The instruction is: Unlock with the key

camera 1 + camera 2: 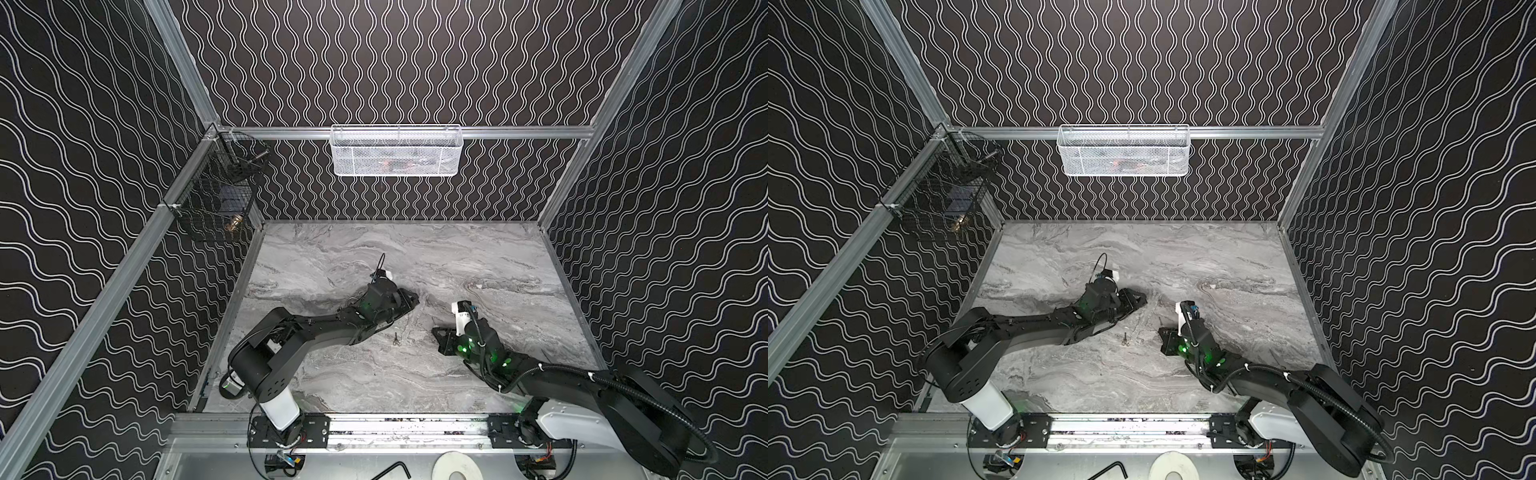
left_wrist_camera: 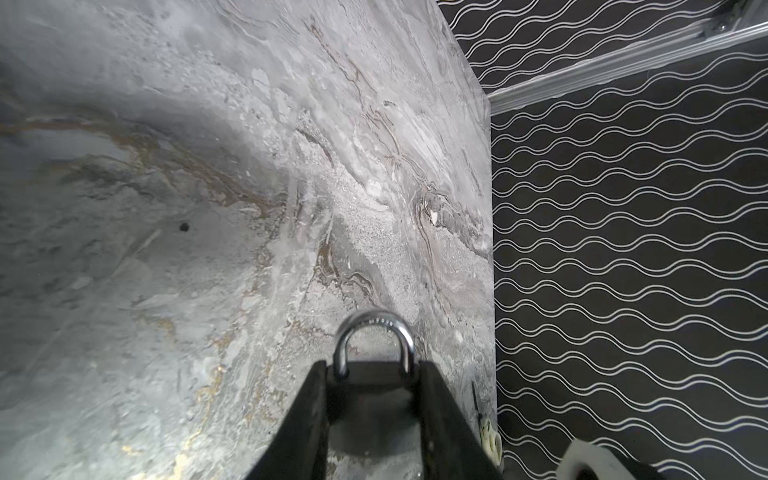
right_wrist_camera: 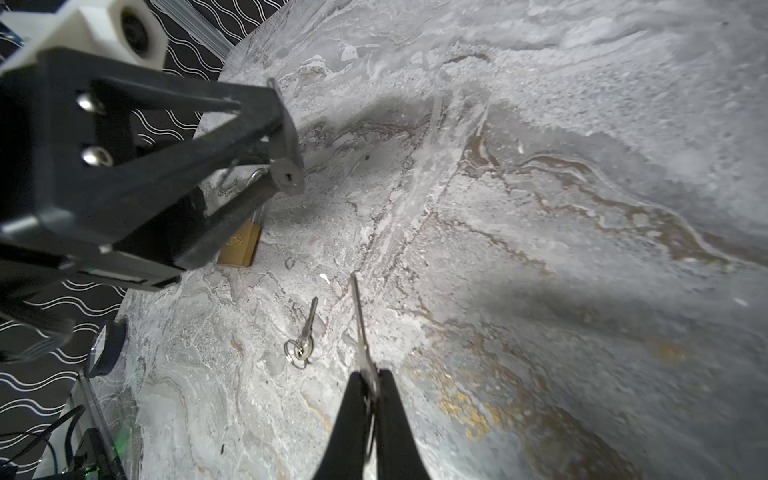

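My left gripper (image 2: 372, 368) is shut on a silver padlock (image 2: 374, 386), whose shackle (image 2: 374, 328) sticks out past the fingertips. In the right wrist view the padlock's underside with its keyhole (image 3: 286, 176) faces the camera, held above the marble table (image 3: 540, 208). My right gripper (image 3: 370, 374) is shut on a key (image 3: 359, 324). The blade points toward the padlock, and its tip is well short of the keyhole. In both top views the left gripper (image 1: 409, 301) (image 1: 1138, 299) and the right gripper (image 1: 436, 332) (image 1: 1163, 334) face each other near the table's middle.
A second key on a ring (image 3: 305, 332) (image 1: 396, 340) lies on the table between the arms. A brass padlock (image 3: 241, 245) lies under the left gripper. A white mesh basket (image 1: 395, 149) hangs on the back wall, a black wire basket (image 1: 216, 195) on the left wall.
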### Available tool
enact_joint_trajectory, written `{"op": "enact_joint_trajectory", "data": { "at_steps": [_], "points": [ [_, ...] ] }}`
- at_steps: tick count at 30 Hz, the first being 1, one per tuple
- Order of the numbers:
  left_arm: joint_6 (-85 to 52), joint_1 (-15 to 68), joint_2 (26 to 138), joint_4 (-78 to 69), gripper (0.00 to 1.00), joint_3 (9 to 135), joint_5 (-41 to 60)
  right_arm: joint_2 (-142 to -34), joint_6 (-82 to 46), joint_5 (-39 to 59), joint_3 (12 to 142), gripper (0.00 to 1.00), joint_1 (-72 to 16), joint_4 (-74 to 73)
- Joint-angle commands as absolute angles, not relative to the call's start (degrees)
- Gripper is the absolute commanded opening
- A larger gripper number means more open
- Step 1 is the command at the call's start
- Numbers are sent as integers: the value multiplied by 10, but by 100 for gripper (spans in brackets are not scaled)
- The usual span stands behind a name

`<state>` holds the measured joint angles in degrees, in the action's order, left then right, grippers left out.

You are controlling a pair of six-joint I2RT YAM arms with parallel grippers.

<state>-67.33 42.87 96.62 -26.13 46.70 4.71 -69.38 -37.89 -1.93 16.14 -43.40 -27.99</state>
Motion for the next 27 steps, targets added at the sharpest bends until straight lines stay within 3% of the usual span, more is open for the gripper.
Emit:
{"op": "enact_joint_trajectory", "data": {
  "at_steps": [1,27],
  "points": [
    [-678,429,967,-305,0,466,61,-698,-376,-15,172,0,-438,-312],
    [-663,440,954,-289,0,467,48,-773,-372,-17,259,0,-439,-252]
  ]
}}
